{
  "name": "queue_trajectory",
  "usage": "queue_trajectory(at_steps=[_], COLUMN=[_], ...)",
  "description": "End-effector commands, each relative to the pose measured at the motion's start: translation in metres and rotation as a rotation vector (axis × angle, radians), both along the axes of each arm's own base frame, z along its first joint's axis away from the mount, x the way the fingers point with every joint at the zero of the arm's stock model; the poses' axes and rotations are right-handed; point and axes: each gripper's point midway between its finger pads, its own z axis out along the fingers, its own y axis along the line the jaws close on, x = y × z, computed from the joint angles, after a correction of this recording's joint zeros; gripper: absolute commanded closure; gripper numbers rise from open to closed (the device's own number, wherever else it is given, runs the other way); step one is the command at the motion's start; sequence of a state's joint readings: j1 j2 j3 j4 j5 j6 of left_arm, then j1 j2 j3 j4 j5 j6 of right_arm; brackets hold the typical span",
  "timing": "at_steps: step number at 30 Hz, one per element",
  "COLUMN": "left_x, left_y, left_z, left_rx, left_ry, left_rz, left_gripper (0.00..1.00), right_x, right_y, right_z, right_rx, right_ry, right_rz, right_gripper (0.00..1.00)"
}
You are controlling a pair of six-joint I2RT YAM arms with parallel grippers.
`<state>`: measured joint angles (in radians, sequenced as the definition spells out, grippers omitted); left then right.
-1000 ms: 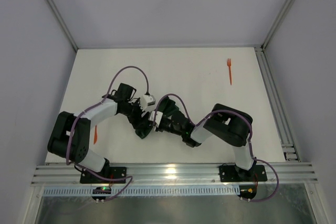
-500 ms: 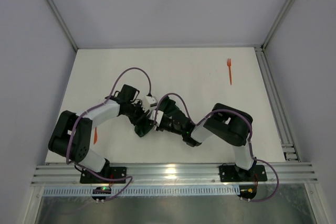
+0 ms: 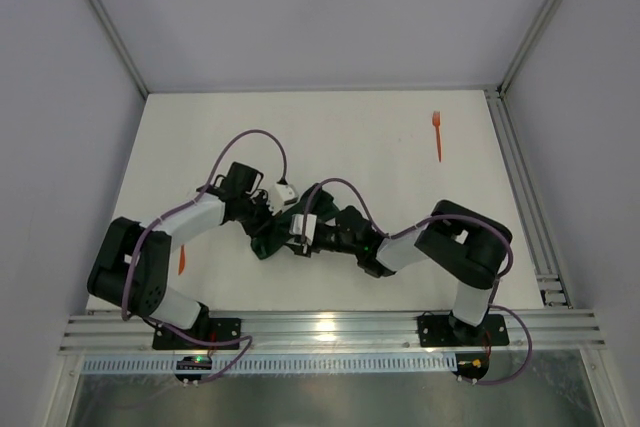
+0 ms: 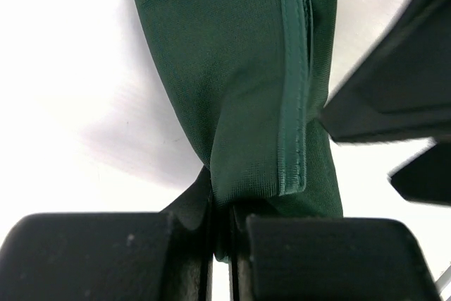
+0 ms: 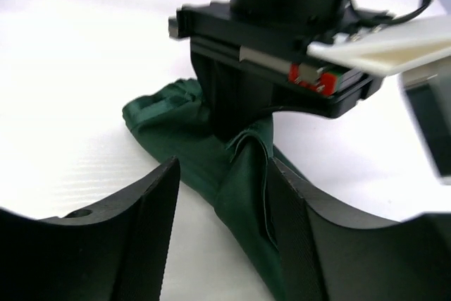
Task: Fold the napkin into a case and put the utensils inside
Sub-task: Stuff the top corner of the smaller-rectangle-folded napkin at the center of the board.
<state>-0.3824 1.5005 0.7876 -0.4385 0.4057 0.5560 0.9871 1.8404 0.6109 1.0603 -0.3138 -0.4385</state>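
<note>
The dark green napkin [image 3: 262, 244] lies bunched into a narrow twisted strip on the table between the two arms. My left gripper [image 3: 268, 220] is shut on it; in the left wrist view the hemmed cloth [image 4: 239, 75] runs down into the shut left gripper [image 4: 225, 227]. My right gripper [image 5: 224, 174] stands open beside the napkin [image 5: 243, 195], its fingertips at the cloth's edge. An orange fork [image 3: 437, 135] lies at the far right. A second orange utensil [image 3: 182, 259] lies by the left arm's elbow.
The right gripper [image 3: 302, 233] sits close beside the left one, its black fingers [image 4: 394, 96] showing in the left wrist view. The left gripper body [image 5: 275, 47] fills the top of the right wrist view. A metal rail [image 3: 530, 197] borders the table's right edge.
The left gripper shut on the napkin. The right gripper opened off the cloth, and the right arm's elbow swung to the right.
</note>
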Motion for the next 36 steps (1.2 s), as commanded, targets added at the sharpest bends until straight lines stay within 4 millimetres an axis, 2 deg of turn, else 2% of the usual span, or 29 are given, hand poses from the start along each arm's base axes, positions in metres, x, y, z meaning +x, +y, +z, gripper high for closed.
queue_trajectory(at_steps=[1, 3, 6, 9, 11, 17, 18, 20, 25, 29, 30, 32, 34, 36], left_x=[0.012, 0.01, 0.008, 0.006, 0.006, 0.004, 0.004, 0.003, 0.002, 0.002, 0.002, 0.001, -0.002, -0.007], left_y=[-0.001, -0.001, -0.002, -0.003, -0.003, -0.005, -0.005, -0.005, -0.006, -0.007, -0.007, -0.007, -0.009, -0.012], left_z=[0.012, 0.013, 0.013, 0.012, 0.011, 0.01, 0.009, 0.008, 0.008, 0.01, 0.01, 0.01, 0.012, 0.017], left_rx=[-0.018, -0.025, -0.033, -0.037, -0.039, -0.049, -0.048, -0.047, -0.053, -0.06, -0.059, -0.06, -0.068, -0.092], left_ry=[-0.093, -0.098, -0.098, -0.09, -0.087, -0.088, -0.085, -0.083, -0.074, -0.072, -0.07, -0.068, -0.061, -0.056], left_rz=[-0.015, -0.019, -0.029, -0.032, -0.031, -0.046, -0.046, -0.047, -0.05, -0.052, -0.053, -0.061, -0.075, -0.11], left_gripper=[1.0, 1.0, 1.0, 1.0, 1.0, 1.0, 1.0, 1.0, 1.0, 1.0, 1.0, 0.98, 0.9, 0.81], right_x=[-0.008, -0.005, 0.014, 0.02, 0.019, 0.031, 0.033, 0.039, 0.045, 0.043, 0.042, 0.042, 0.042, 0.043], right_y=[0.002, 0.004, 0.014, 0.025, 0.025, 0.023, 0.022, 0.023, 0.024, 0.02, 0.02, 0.018, 0.019, 0.02], right_z=[0.035, 0.04, 0.042, 0.034, 0.033, 0.023, 0.016, 0.017, -0.003, -0.015, -0.016, -0.02, -0.022, -0.02], right_rx=[0.066, 0.108, 0.162, 0.152, 0.165, 0.162, 0.153, 0.172, 0.122, 0.089, 0.089, 0.083, 0.08, 0.086], right_ry=[-0.011, 0.025, 0.058, 0.083, 0.095, 0.112, 0.117, 0.115, 0.133, 0.138, 0.139, 0.141, 0.138, 0.13], right_rz=[0.048, 0.018, -0.058, -0.064, -0.063, -0.139, -0.151, -0.175, -0.205, -0.207, -0.205, -0.21, -0.207, -0.207], right_gripper=[0.42, 0.36, 0.36, 0.36, 0.36, 0.39, 0.39, 0.4, 0.43, 0.53, 0.64, 0.75, 0.86, 0.9])
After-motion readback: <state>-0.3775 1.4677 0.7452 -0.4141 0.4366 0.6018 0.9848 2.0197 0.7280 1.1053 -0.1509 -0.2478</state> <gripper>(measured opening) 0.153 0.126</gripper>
